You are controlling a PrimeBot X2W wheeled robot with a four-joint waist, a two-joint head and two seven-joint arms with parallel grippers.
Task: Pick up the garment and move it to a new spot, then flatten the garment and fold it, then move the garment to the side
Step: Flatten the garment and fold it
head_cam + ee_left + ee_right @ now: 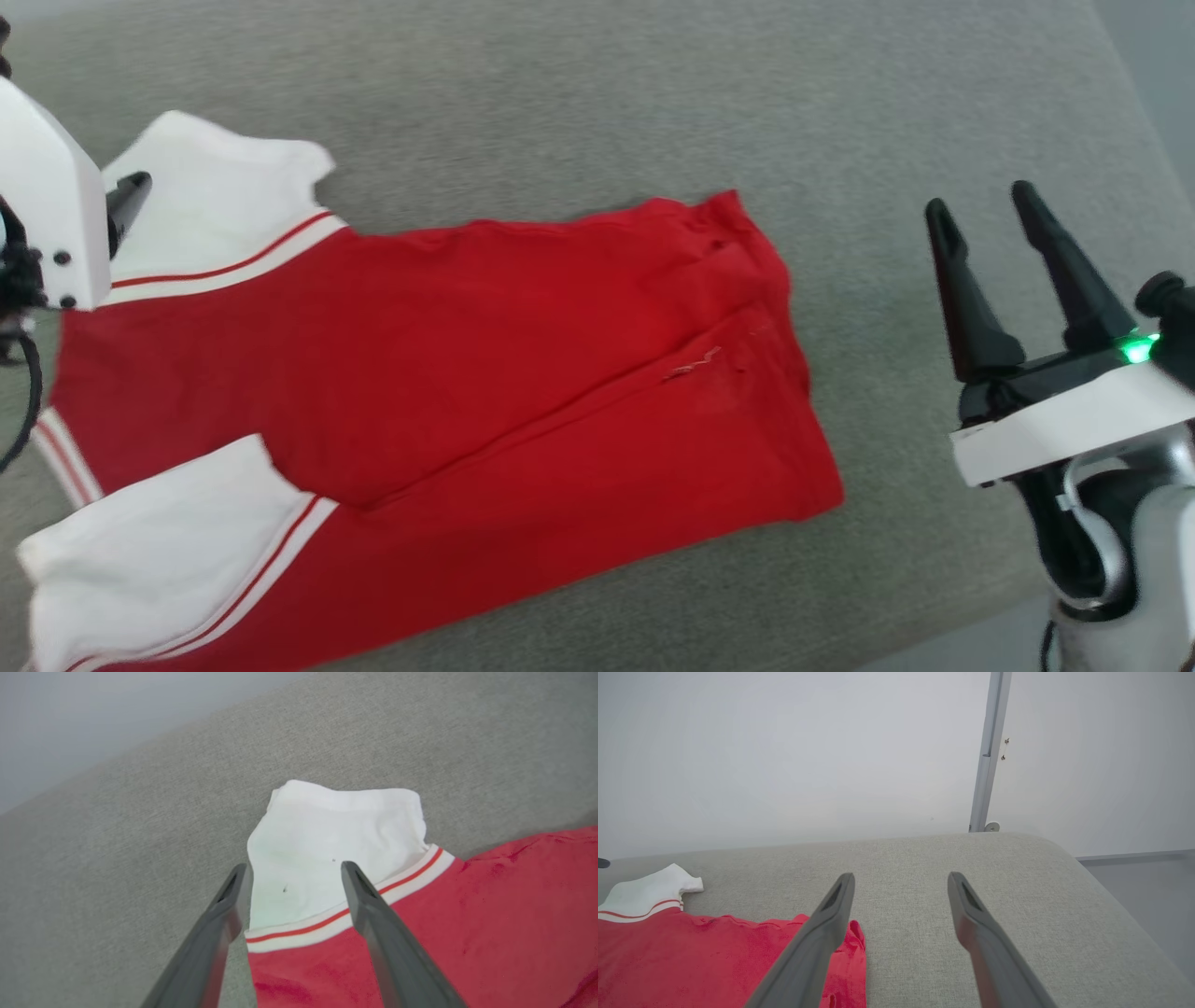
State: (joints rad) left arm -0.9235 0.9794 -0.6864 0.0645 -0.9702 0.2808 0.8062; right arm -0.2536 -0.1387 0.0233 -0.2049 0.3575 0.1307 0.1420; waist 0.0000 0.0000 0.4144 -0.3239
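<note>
**A:** Entry: the red jersey T-shirt [448, 373] lies on the grey fabric surface [653, 93], left of centre. Its near long side is turned in, with the white sleeves at the left end and the hem [794, 392] at the right.

**B:** Tools?

**A:** The left tool [292, 877] is spread wide and holds nothing. It is poised over the far white sleeve [327, 830], not touching the cloth. The right tool [982, 201] is likewise spread and empty, right of the hem and apart from it.

**B:** Handling?

**A:** Judgement: soft, light cotton, quite limp. Lifted at one point it would sag and drag, and the turned-in layers could slide apart.

**B:** Where to take hold?

**A:** Pinch through all layers, left at the striped sleeve band [299, 931] and right at the hem corners. Raise both ends together, low over the surface, so the fold keeps.
</note>
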